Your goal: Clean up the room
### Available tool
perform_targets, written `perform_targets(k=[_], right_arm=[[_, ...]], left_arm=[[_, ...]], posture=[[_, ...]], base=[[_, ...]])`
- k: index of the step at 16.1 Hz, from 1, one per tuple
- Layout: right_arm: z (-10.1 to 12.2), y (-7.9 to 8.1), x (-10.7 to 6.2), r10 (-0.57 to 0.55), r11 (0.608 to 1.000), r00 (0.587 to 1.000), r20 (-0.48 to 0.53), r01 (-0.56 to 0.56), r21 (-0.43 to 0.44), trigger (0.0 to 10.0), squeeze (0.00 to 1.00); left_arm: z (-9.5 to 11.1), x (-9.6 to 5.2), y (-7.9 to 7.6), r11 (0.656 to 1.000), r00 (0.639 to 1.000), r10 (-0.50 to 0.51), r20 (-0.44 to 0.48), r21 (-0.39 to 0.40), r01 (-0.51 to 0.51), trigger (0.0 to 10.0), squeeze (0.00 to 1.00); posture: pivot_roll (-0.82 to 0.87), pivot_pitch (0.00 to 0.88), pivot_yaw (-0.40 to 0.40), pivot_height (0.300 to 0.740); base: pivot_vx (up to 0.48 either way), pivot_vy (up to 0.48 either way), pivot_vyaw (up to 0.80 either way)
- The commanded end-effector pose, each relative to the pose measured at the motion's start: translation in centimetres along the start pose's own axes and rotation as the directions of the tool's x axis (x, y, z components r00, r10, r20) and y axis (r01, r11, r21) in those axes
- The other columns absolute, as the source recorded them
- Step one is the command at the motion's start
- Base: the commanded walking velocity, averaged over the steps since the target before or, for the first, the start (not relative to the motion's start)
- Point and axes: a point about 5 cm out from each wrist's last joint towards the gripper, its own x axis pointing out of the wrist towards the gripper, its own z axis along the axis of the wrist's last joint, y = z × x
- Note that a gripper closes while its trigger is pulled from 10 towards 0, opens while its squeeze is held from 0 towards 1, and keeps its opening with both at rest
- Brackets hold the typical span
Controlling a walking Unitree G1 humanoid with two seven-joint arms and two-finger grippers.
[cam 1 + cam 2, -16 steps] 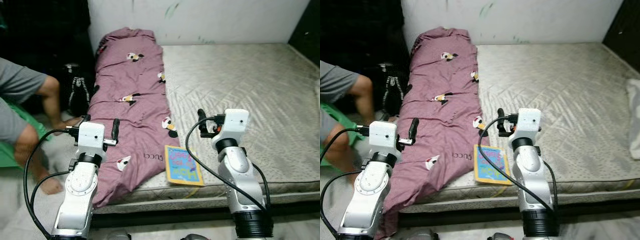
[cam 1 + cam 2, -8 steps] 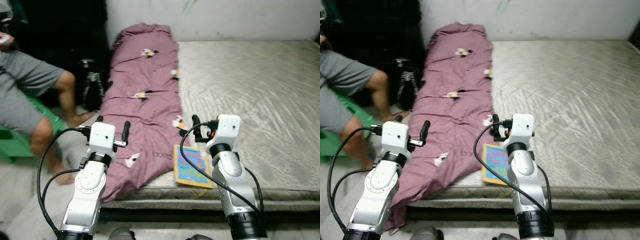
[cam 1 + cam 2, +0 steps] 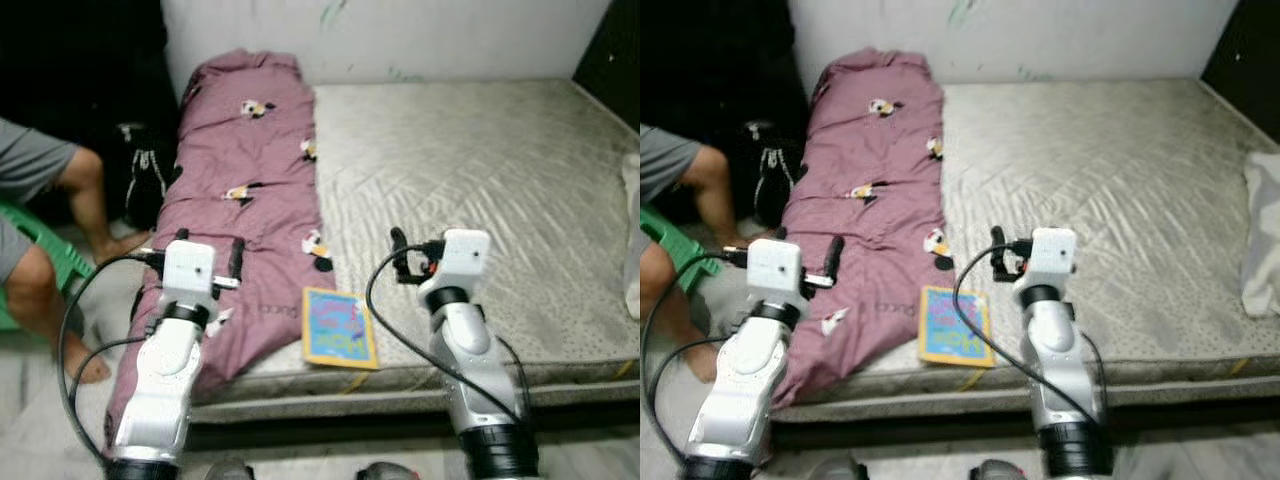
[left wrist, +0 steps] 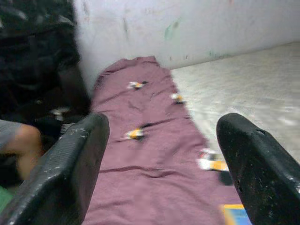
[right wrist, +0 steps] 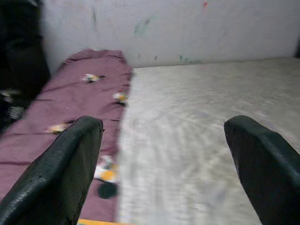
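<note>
A purple blanket (image 3: 250, 170) with small cartoon prints lies along the left side of the bare grey mattress (image 3: 480, 170) and hangs over its front corner. A colourful book (image 3: 338, 327) lies flat at the mattress's front edge, beside the blanket. My left gripper (image 3: 208, 250) is raised over the blanket's hanging end, open and holding nothing. My right gripper (image 3: 420, 255) hovers over the mattress just right of the book, open as well. Both wrist views look along the bed past spread fingers (image 4: 70, 168), (image 5: 70, 164).
A person (image 3: 40, 200) sits on a green stool (image 3: 30, 240) at the left, feet on the floor. A black bag (image 3: 145, 180) stands between the person and the bed. A white pillow (image 3: 1262, 230) lies at the mattress's right edge. A white wall (image 3: 400, 35) backs the bed.
The camera swung left and then back right, so the whole scene shifted and the pillow came into view. Both arms keep the same raised pose with open fingers.
</note>
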Motion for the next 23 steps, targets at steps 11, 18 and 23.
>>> perform_targets(k=[11, 18, 23], right_arm=[[-0.1, 0.0, 0.0, 0.0, 1.0, 1.0, 0.005, 0.0, 0.005, 10.0, 0.0], [-0.9, -0.3, -0.4, -0.017, 1.0, 1.0, -0.018, 0.017, 0.012, 10.0, 0.0], [-0.9, 1.4, 1.0, 0.106, 0.994, 0.993, -0.045, -0.106, -0.006, 10.0, 0.0]], left_arm=[[0.0, 0.0, 0.3, 1.0, 1.0, 0.009, 0.01, 0.004, -0.009, 10.0, 0.0], [-0.1, 0.0, -0.1, 1.0, 1.0, 0.007, 0.01, 0.01, -0.007, 10.0, 0.0], [-0.2, -1.4, 1.0, 0.989, 0.989, 0.146, -0.001, -0.001, -0.146, 10.0, 0.0]], posture=[[0.0, 0.0, -0.004, 0.74], [0.01, 0.0, -0.015, 0.74], [0.11, 0.0, -0.132, 0.74]], base=[[0.0, -0.091, 0.0], [0.0, 0.0, 0.0], [0.0, 0.0, 0.0]])
